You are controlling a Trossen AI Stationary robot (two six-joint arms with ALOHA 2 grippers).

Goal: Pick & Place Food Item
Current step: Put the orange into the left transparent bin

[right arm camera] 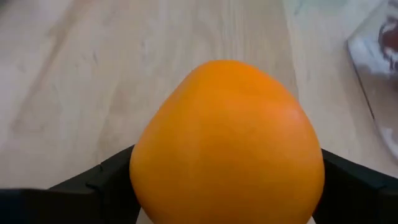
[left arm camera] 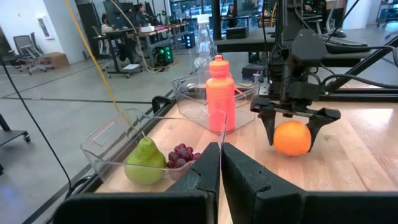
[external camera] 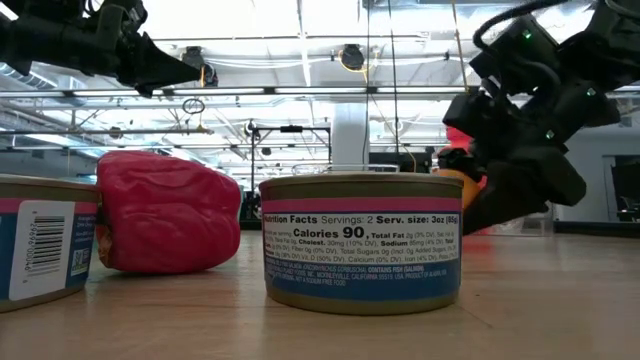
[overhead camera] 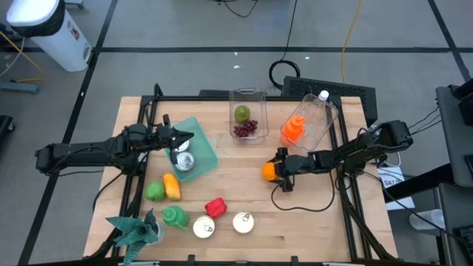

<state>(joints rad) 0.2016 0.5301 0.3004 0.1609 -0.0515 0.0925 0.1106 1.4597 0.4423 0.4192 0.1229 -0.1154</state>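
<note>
can [external camera: 362, 240] label: "nutrition facts", "calories 90", "servings: 2"

Two arms: matte black, jointed segments, black cables trailed along each. Left gripper [overhead camera: 179, 138]: two flat, dark, tapered fingers. Right gripper [left arm camera: 292, 121]: black angular fingers below a boxy wrist housing; small green light is seen.
</note>
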